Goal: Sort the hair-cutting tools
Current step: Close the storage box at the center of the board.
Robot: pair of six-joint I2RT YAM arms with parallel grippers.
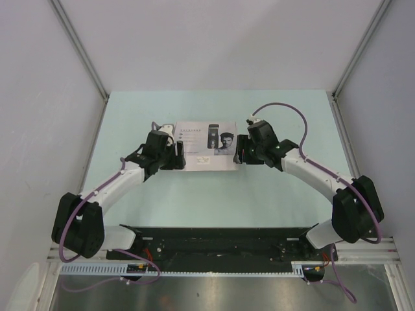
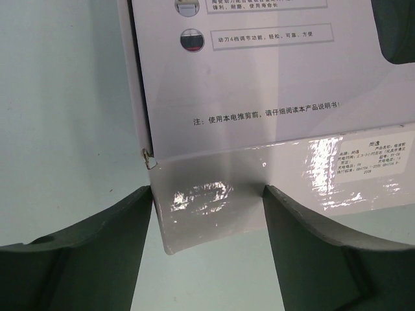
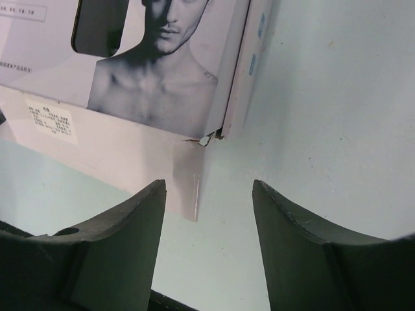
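The hair-cutting tools are out of view; only a flat white box [image 1: 206, 146] with a printed lid lies closed at mid-table. My left gripper [image 1: 178, 157] is at the box's near left corner. In the left wrist view the left gripper [image 2: 207, 194] stands open, its fingers either side of the corner of the box's glossy front flap [image 2: 201, 201]. My right gripper [image 1: 241, 155] is at the near right corner. In the right wrist view the right gripper [image 3: 209, 188] is open, with the flap's end [image 3: 188, 181] just inside the left finger [image 3: 139, 220].
The pale green table [image 1: 214, 201] is walled by grey panels on the left, right and back. The arms' black base rail [image 1: 214, 240] runs along the near edge. Purple cables loop over both arms.
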